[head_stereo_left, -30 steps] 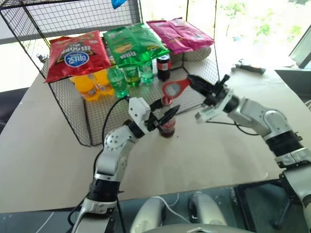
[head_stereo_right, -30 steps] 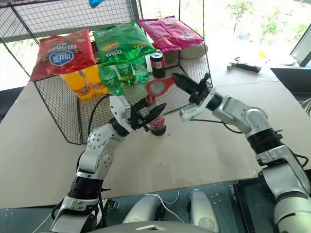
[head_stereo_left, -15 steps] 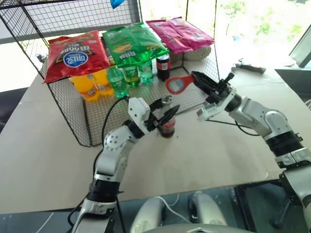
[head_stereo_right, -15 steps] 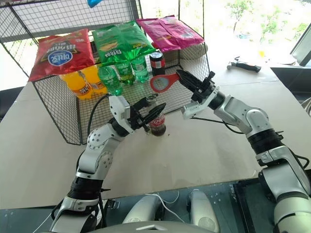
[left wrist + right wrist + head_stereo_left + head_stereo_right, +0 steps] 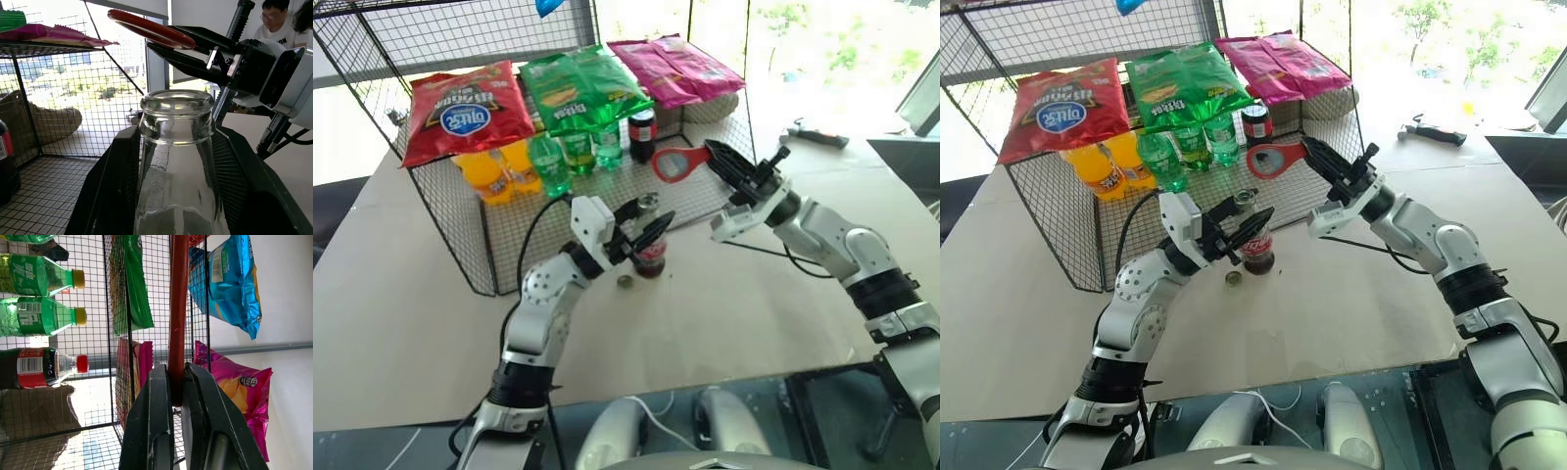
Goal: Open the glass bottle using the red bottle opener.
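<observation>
The glass bottle (image 5: 650, 253) is stood upright on the pale table (image 5: 754, 304), just in front of the wire rack (image 5: 509, 230). It is flanked on both sides by the black fingers of the left gripper (image 5: 644, 233); whether the fingers press the glass or merely bracket it cannot be told. In the left wrist view the bottle's mouth (image 5: 177, 105) is seen bare, with no cap on it. A small round cap (image 5: 625, 281) is seen lying on the table just beside the bottle's base, on the robot's left of it.

The red bottle opener (image 5: 678, 164) is pinched by its handle between the pressed-together fingers of the right gripper (image 5: 728, 168). It is held in the air above the bottle and to its right, clear of the neck, with the ring-shaped head toward the rack.

Inside the rack, orange bottles (image 5: 491, 171), green bottles (image 5: 570, 152) and a squat dark bottle (image 5: 643, 133) are stood together. On its top, a red snack bag (image 5: 468, 110), a green bag (image 5: 582, 88) and a pink bag (image 5: 675, 69) are laid.

A person (image 5: 274, 22) is seen behind the right arm in the left wrist view.
</observation>
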{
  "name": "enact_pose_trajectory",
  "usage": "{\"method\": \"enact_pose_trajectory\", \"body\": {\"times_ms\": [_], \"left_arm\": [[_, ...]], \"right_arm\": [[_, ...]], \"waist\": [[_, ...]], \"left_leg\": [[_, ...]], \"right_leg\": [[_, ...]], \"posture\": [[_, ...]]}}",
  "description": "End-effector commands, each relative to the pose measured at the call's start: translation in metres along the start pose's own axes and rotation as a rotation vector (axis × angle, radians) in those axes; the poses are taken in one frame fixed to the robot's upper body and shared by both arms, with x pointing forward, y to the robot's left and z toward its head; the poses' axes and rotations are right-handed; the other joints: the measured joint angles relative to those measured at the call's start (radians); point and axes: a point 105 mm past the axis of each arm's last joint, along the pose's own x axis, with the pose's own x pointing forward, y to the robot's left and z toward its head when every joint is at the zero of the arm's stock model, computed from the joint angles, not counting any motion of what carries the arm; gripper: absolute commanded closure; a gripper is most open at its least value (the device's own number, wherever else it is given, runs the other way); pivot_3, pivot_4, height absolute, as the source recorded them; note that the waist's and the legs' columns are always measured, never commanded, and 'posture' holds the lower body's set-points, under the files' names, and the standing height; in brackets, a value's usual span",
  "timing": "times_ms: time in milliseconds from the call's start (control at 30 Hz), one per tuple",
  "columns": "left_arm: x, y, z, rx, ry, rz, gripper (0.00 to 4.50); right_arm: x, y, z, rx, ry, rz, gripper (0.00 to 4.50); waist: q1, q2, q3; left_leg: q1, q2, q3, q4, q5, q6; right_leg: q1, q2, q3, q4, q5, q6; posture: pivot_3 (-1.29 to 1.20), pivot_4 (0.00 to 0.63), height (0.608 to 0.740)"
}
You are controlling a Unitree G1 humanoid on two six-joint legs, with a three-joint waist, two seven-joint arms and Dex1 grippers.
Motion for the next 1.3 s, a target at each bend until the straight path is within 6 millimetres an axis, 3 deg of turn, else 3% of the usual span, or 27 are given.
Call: {"method": "enact_pose_trajectory", "body": {"times_ms": [33, 100, 167, 267, 567, 733, 833, 933, 1067, 1300], "left_arm": [[-0.005, 0.001, -0.01, -0.03, 0.048, 0.009, 1.14], [-0.005, 0.003, -0.01, -0.026, 0.047, 0.018, 0.31], [-0.004, 0.005, -0.009, -0.012, 0.044, 0.032, 0.06], [-0.004, 0.005, -0.009, -0.013, 0.04, 0.028, 0.06], [-0.01, -0.008, -0.005, -0.022, 0.047, -0.032, 0.06], [-0.016, -0.011, -0.006, -0.026, 0.065, -0.04, 0.06], [-0.021, -0.012, -0.008, -0.025, 0.087, -0.04, 0.06], [-0.025, -0.013, -0.008, -0.022, 0.101, -0.043, 0.06], [-0.037, -0.02, -0.011, -0.02, 0.147, -0.06, 0.06], [-0.057, -0.028, -0.009, -0.026, 0.199, -0.048, 0.06]], "right_arm": [[-0.001, -0.014, -0.01, 0.019, 0.048, -0.072, 4.5], [-0.002, -0.014, -0.012, 0.026, 0.058, -0.076, 4.5], [-0.003, -0.014, -0.012, 0.029, 0.064, -0.078, 4.5], [-0.003, -0.014, -0.013, 0.034, 0.071, -0.081, 4.5], [-0.019, -0.006, -0.029, 0.247, 0.21, -0.115, 4.5], [-0.031, 0.016, -0.026, 0.463, 0.292, -0.073, 4.5], [-0.046, 0.044, -0.014, 0.72, 0.361, 0.0, 4.5], [-0.057, 0.058, -0.002, 0.876, 0.397, 0.064, 4.5], [-0.084, 0.081, 0.009, 1.18, 0.585, 0.12, 4.5], [-0.114, 0.088, 0.02, 1.419, 0.744, 0.249, 4.5]], "waist": [[-0.001, 0.0, 0.002], [-0.001, -0.001, 0.003], [0.0, -0.001, 0.003], [0.0, -0.001, 0.003], [-0.001, -0.001, 0.003], [-0.001, -0.001, 0.003], [0.0, -0.001, 0.003], [0.0, 0.0, 0.004], [0.0, 0.0, 0.003], [0.002, 0.0, 0.003]], "left_leg": [[-0.001, 0.0, 0.0, 0.0, 0.0, 0.0], [-0.003, 0.0, 0.0, 0.0, 0.0, 0.0], [-0.008, 0.0, 0.0, 0.0, 0.0, 0.0], [-0.019, 0.0, 0.001, 0.001, 0.0, 0.0], [-0.022, 0.0, 0.003, -0.001, 0.0, 0.0], [-0.022, 0.0, 0.003, -0.001, 0.0, 0.0], [-0.022, 0.0, 0.003, 0.0, 0.0, 0.0], [-0.022, 0.0, 0.003, 0.0, 0.0, 0.0], [-0.021, 0.0, 0.003, 0.0, 0.0, 0.0], [-0.021, 0.0, 0.002, 0.001, 0.0, 0.001]], "right_leg": [[-0.001, 0.0, 0.0, 0.0, 0.0, 0.0], [-0.004, 0.0, 0.0, 0.0, 0.0, 0.0], [-0.008, 0.0, 0.0, 0.0, 0.003, 0.003], [-0.02, 0.0, 0.001, 0.002, 0.003, 0.003], [-0.024, 0.0, 0.003, 0.002, 0.003, 0.003], [-0.024, 0.0, 0.003, 0.003, 0.003, 0.003], [-0.024, 0.0, 0.004, 0.003, 0.003, 0.003], [-0.024, 0.0, 0.003, 0.003, 0.003, 0.003], [-0.024, -0.001, 0.004, 0.004, 0.003, 0.003], [-0.024, -0.001, 0.003, 0.005, 0.003, 0.003]], "posture": [[0.0, 0.15, 0.735], [0.0, 0.15, 0.735], [0.0, 0.15, 0.735], [0.0, 0.15, 0.735], [0.0, 0.15, 0.735], [0.0, 0.15, 0.735], [0.0, 0.15, 0.735], [0.0, 0.15, 0.735], [0.0, 0.15, 0.735], [0.0, 0.15, 0.735]]}}
